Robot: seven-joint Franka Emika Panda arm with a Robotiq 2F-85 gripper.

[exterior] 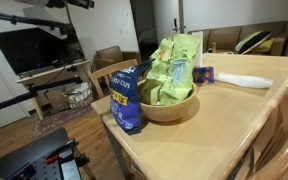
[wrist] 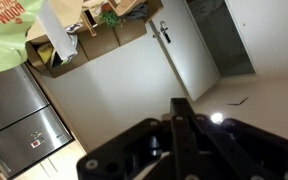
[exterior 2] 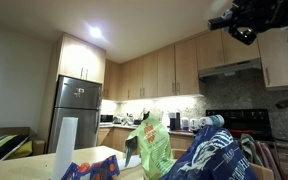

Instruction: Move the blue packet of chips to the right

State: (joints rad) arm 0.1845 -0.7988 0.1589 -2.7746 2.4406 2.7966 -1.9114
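Observation:
The blue packet of chips [exterior: 128, 98] is a dark blue crinkly bag with white print. It stands upright on the wooden table [exterior: 234, 110], leaning against the wooden bowl [exterior: 172, 106]. It also fills the lower foreground of an exterior view [exterior 2: 220, 152]. A light green packet stands in the bowl. My gripper [exterior 2: 246, 28] hangs high above the table, far from the bag. In the wrist view its fingers [wrist: 180, 108] are pressed together with nothing between them. That view faces cabinets and a ceiling, and the bag is out of it.
A small flat blue packet with a red end [exterior: 204, 74] and a white paper roll [exterior: 246, 81] lie on the table beyond the bowl. Wooden chairs stand at the far side [exterior: 108, 76] and the near corner [exterior: 280, 130]. A steel fridge [exterior 2: 74, 110] stands behind.

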